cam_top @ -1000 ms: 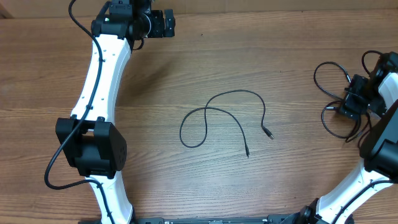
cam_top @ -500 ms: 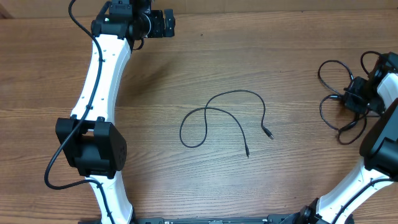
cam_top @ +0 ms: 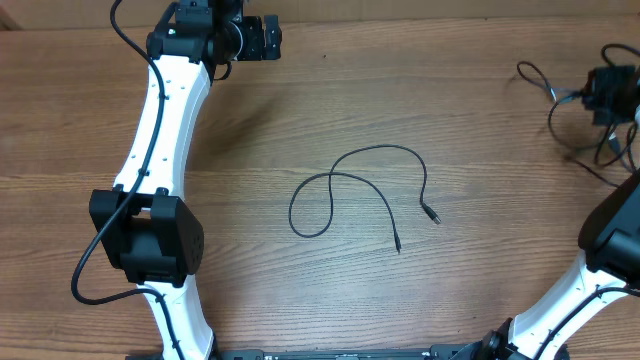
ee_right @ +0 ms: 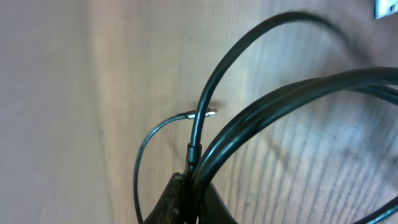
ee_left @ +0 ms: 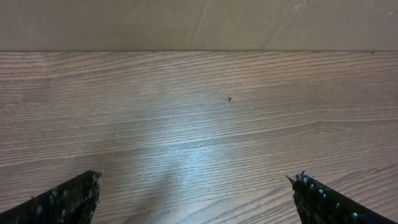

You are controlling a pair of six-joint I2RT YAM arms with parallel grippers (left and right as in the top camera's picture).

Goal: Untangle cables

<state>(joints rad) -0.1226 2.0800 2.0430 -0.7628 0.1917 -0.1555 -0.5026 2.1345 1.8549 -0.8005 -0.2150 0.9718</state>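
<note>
One cable (cam_top: pixel 380 149) lies alone at the ctr of the table (cam_top: pixel 480 300) in the overhead view. It closes into a loop on its left side, then arcs up and over to the right. Its two plug ends (cam_top: pixel 432 214) sit lower right of the loop, near each other but apart. No gripper touches it.

The right gripper (cam_top: pixel 603 95) is at the far right edge, upper corner, well apart from that cable. In the right wrist view its fingers (ee_right: pixel 177 202) are pinched tight on the cable bunch (ee_right: pixel 236 134), w/ thick-looking black strands rising from btwn the tips. One thinner strand curls off to the left, and a silvery plug tip (ee_right: pixel 209 112) shows over the wood. We can't count the strands in the grip. From overhead, more strands of the bunch loop out left of and below the gripper.

The left gripper (cam_top: pixel 265 38) sits at the table's top-left, well apart from all cables. In the left wrist view its jaws are spread wide over the wood.
</note>
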